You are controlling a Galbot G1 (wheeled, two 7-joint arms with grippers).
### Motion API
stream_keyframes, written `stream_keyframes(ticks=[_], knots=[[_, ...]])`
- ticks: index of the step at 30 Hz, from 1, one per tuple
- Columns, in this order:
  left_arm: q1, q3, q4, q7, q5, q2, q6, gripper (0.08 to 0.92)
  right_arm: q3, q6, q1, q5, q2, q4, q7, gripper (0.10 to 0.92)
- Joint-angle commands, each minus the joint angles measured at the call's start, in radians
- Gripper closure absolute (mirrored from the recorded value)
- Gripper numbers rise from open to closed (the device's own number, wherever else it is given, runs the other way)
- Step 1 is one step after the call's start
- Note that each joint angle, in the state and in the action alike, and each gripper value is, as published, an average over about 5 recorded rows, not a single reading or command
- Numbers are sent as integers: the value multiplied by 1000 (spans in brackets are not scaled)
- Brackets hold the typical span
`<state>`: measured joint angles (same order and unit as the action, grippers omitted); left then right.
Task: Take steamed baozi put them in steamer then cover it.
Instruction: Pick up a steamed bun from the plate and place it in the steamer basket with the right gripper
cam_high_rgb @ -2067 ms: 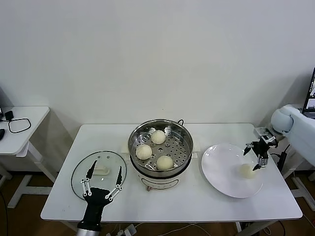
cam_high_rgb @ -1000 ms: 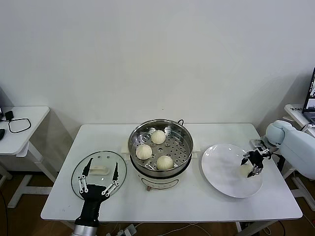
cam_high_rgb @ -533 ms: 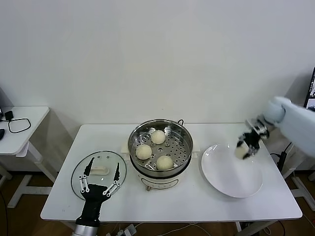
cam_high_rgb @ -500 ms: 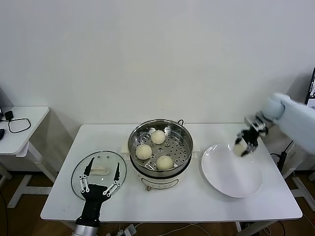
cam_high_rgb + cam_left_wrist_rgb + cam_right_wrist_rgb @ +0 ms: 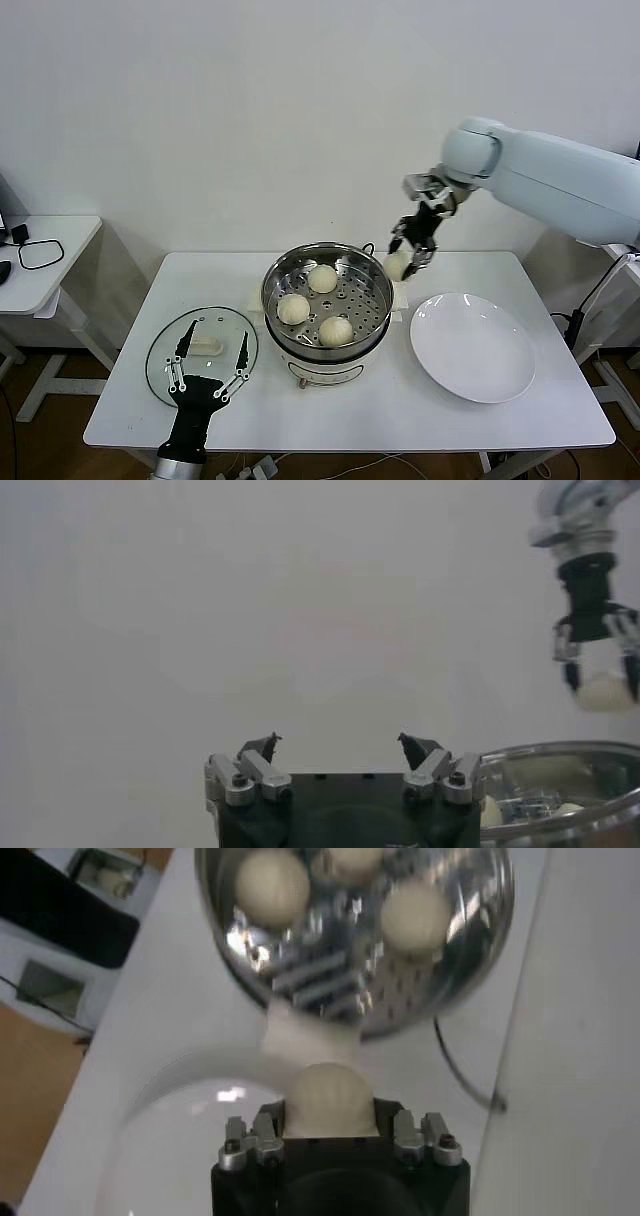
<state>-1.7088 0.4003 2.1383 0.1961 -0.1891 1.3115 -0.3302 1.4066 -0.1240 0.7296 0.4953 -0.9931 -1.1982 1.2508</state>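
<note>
The right tool's (image 5: 411, 252) fingertips are partly masked by the smooth, cream-white round baozi (image 5: 399, 264) they grasp, held in the air just beyond the rim of the shiny round steel steamer (image 5: 327, 297). Three similar buns (image 5: 321, 279) rest on its perforated tray. The left tool (image 5: 208, 362) is held spread wide over the round glass lid (image 5: 200, 350) on the white worktop (image 5: 340, 410).

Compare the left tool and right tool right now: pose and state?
The left tool is held high over the glass lid, fingers spread and holding nothing; the right tool is raised beside the steamer rim, shut on a baozi. The left sits at the table's front-left; the right is back, right of the steamer. The left points roughly level, the right downward.
</note>
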Motion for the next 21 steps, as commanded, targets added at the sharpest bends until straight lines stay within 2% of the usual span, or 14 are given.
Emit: stream_keyframes(ticks=[1, 21], knots=[[2, -3, -9, 1, -8, 1, -6, 177, 107, -102, 39, 104, -157, -62, -80, 406], [-7, 7, -5, 3, -7, -1, -9, 177, 90, -83, -140, -23, -210, 96, -116, 406]])
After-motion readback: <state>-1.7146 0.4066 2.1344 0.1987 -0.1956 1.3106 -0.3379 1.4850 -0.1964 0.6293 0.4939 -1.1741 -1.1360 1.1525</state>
